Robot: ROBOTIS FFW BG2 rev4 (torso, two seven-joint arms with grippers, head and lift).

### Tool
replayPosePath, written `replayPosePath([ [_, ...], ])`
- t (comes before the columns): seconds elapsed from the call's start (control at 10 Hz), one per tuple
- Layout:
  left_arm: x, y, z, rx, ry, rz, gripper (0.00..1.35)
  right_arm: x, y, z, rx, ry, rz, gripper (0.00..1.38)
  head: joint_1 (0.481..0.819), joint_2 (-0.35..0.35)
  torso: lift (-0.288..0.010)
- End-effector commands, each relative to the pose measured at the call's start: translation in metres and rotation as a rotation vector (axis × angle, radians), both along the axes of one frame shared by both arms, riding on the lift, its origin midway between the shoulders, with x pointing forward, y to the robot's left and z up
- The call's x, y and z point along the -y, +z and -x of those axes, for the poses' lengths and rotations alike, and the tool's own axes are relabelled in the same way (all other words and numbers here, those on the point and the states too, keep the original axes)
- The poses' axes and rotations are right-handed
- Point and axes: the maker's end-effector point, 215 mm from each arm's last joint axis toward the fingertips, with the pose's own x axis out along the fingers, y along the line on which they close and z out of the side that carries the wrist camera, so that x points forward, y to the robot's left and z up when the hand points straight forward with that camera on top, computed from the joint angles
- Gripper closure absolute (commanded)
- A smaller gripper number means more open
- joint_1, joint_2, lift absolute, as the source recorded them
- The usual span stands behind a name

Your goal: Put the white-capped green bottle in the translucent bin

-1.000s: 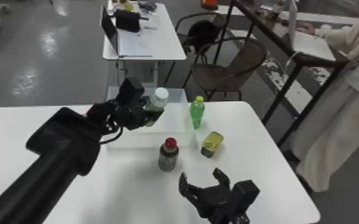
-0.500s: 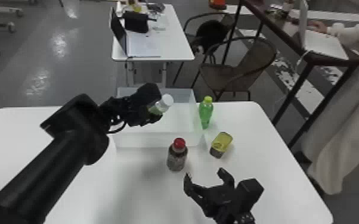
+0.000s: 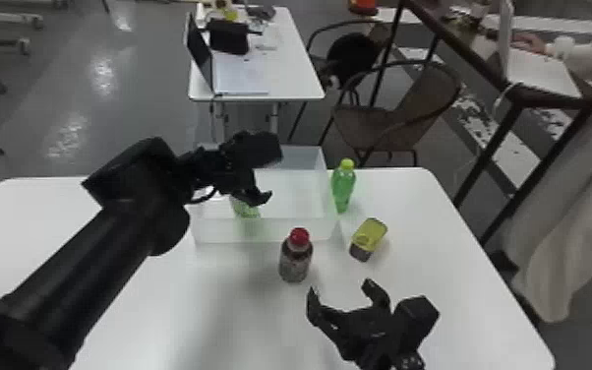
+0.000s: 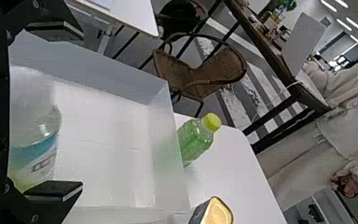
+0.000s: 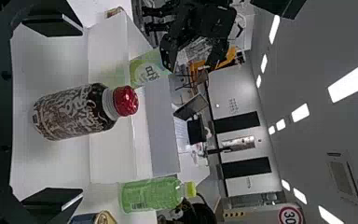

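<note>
- The white-capped green plastic bottle (image 3: 246, 209) is inside the translucent plastic bin (image 3: 280, 230), in its left near part, w/ its lower half visible under the black two-finger L gripper (image 4: 81, 111).
- Main relation: the bottle lies below the L gripper and btwn its fingers, not beside it. The fingers stand wide apart, so I judge the bottle is released.
- Long axis of the bottle is approx. upright, cap up, maybe w/ a small lean. If its base sits flat on the bin floor, I cannot tell.
- The L arm is the nearer one, reaching in from the left. The black R gripper (image 3: 341, 287) is well apart, at the near right over the white counter (image 3: 221, 305), also spread and holding nothing.
- The brown bottle w/ red cap (image 3: 295, 261) stands just outside the near wall of the bin, btwn the bin and the R gripper.
- Next move, by my judgement: L gripper should go up and back to the left, fingers kept wide. Risk: a finger may catch the cap or the shoulder and tip the bottle, esp. if it leans.
</note>
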Motion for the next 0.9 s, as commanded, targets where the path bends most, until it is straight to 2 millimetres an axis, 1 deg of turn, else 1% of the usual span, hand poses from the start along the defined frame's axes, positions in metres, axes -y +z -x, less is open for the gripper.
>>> replayPosePath([
  [0.0,-0.002,0.019,0.000,0.024,0.032,0.094,0.07,0.005,0.000,0.008,-0.003,-0.010,0.000,0.08,0.695,-0.136,-0.027],
  [0.1,-0.012,0.032,0.008,0.032,0.085,0.210,0.09,0.006,0.000,0.011,-0.005,-0.011,-0.001,0.08,0.695,-0.139,-0.027],
  [0.2,-0.029,0.040,0.022,0.036,0.141,0.324,0.10,0.005,0.000,0.014,-0.007,-0.009,0.003,0.08,0.695,-0.139,-0.027],
  [0.3,-0.048,0.049,0.038,0.049,0.201,0.441,0.10,0.010,0.001,0.017,-0.009,-0.015,0.008,0.09,0.695,-0.133,-0.026],
  [0.4,-0.073,0.048,0.055,0.048,0.268,0.549,0.10,0.016,0.004,0.020,-0.004,-0.026,0.014,0.09,0.695,-0.120,-0.026],
  [0.5,-0.099,0.041,0.077,0.042,0.328,0.641,0.10,0.024,0.006,0.023,-0.001,-0.041,0.020,0.09,0.695,-0.099,-0.026],
  [0.6,-0.129,0.034,0.103,0.048,0.395,0.717,0.10,0.030,0.010,0.024,0.006,-0.053,0.029,0.09,0.695,-0.091,-0.026],
  [0.8,-0.205,0.002,0.169,0.027,0.556,0.822,0.10,0.036,0.016,0.022,0.015,-0.067,0.037,0.09,0.695,-0.040,-0.026],
])
